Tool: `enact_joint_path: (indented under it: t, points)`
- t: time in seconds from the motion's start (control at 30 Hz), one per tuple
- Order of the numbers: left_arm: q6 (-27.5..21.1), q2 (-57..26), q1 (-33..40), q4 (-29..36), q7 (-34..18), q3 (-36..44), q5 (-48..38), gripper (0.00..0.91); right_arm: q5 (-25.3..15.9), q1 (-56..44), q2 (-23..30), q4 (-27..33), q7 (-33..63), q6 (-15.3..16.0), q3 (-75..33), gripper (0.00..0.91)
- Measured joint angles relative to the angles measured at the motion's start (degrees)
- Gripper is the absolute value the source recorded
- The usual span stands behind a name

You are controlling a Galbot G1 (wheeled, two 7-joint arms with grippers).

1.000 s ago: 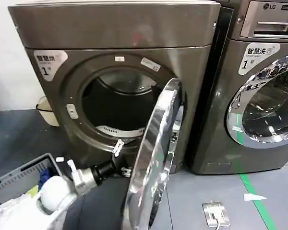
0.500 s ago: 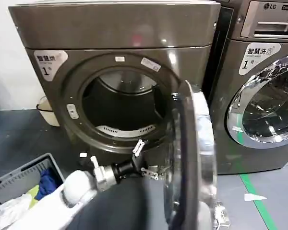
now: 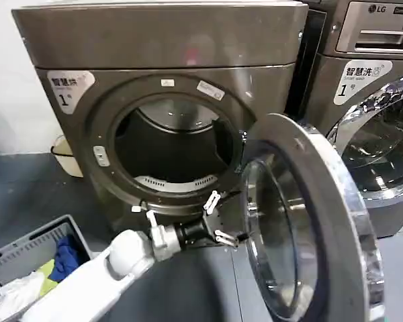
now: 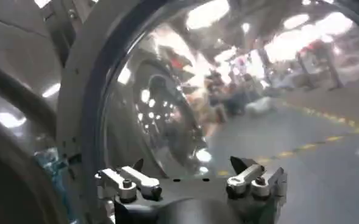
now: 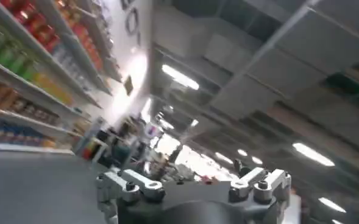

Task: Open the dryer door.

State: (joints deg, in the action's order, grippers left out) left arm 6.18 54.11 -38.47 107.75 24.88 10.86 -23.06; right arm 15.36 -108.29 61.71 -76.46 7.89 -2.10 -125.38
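Observation:
The dryer [image 3: 161, 40] is a dark bronze-grey machine with a "1" sticker, and its round porthole [image 3: 171, 144] stands uncovered. The dryer door [image 3: 309, 194] has swung out to the right on its hinge, its grey inner side and bulging glass facing me. My left gripper [image 3: 221, 219] is open, low in front of the porthole, right by the door's inner face and holding nothing. In the left wrist view the door's glass [image 4: 167, 109] is very near the open left gripper [image 4: 188, 165]. The right gripper [image 5: 185, 167] is open and empty, pointed up at ceiling lights.
A second machine with an LG logo [image 3: 369, 80] stands close on the right, partly behind the swung door. A grey laundry basket [image 3: 23, 251] with clothes sits at the lower left. A pale bucket [image 3: 64, 155] rests by the wall.
The door has swung from nearly edge-on to wide open toward the right. My left arm has followed it, moving right and slightly up, fingers staying apart.

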Motion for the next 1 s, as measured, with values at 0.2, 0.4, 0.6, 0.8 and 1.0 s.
enact_joint_path:
  t: [0.2,0.4,0.6,0.8,1.0]
  points:
    - [-0.3,2.0,1.8,-1.6,-0.5,1.7,0.5,0.907,-1.0,-0.8,-1.4,3.2,-0.2,1.0,-2.7,0.907]
    - [-0.5,4.7,3.6,-3.7,-0.9,3.6,1.2,0.907,-1.1,-1.9,-2.0,4.8,-0.5,1.0,-5.0,0.907]
    - [-0.6,7.2,5.6,-5.9,-1.1,5.5,1.6,0.907,-1.1,-2.6,-2.4,5.4,-0.9,1.1,-6.2,0.907]
    - [-0.7,9.3,7.4,-7.8,-1.1,6.7,1.8,0.907,-1.1,-2.9,-2.5,5.4,-1.1,1.4,-6.7,0.907]
    - [-0.9,11.4,9.1,-9.9,-1.2,7.7,2.1,0.907,-1.1,-3.0,-2.4,5.3,-1.2,1.4,-6.8,0.907]
